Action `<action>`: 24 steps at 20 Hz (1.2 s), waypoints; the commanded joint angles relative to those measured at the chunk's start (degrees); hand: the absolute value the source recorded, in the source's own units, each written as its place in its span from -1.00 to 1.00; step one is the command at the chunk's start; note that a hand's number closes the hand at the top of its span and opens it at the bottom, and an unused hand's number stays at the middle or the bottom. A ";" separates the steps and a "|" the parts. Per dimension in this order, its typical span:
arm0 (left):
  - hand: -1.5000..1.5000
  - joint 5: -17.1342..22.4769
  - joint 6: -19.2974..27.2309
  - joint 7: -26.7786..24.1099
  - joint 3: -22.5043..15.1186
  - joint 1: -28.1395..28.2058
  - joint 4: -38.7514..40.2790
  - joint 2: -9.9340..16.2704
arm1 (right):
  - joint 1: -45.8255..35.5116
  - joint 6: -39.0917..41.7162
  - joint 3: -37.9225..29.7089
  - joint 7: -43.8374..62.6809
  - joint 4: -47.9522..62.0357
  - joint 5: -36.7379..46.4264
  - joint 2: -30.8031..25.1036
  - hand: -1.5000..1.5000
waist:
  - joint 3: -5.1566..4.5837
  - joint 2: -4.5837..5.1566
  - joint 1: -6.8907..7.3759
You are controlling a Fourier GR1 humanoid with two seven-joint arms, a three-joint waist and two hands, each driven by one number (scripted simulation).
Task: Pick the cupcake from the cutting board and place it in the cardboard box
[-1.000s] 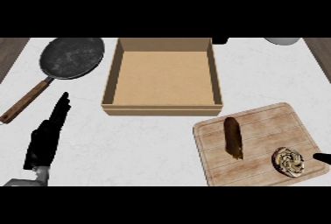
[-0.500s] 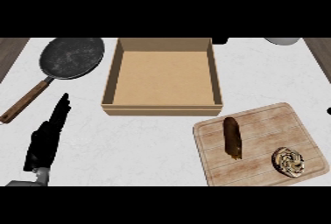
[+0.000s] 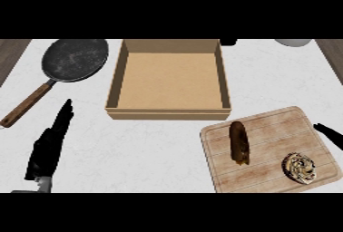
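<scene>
Right hand (image 3: pixel 330 134) had reappeared at the board's (image 3: pixel 268 149) edge, fingers straight, nearing the untouched cupcake (image 3: pixel 299 167).

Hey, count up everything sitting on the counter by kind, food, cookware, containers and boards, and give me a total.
Food: 2, a cupcake and a long brown pastry
Cookware: 1, a frying pan
Containers: 1, an open cardboard box
Boards: 1, a wooden cutting board
Total: 5
Two things cut off at the far edge are too hidden to name, so they are left out.
</scene>
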 commanded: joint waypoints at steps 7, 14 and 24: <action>0.00 -1.83 -2.64 2.34 3.07 1.74 -3.86 -0.66 | -2.87 4.11 3.26 5.66 2.31 10.93 9.62 -1.00 | 0.04 0.03 0.33; 0.00 -4.32 -3.78 4.28 4.02 -1.99 -2.33 -3.52 | -1.78 5.16 1.49 1.14 4.83 18.02 15.22 -1.00 | 0.05 0.02 0.05; 0.00 -5.13 -6.92 -2.43 8.09 -1.31 3.78 -5.93 | 0.12 8.18 -3.23 -5.21 6.89 22.84 20.38 -1.00 | 0.04 0.03 -0.04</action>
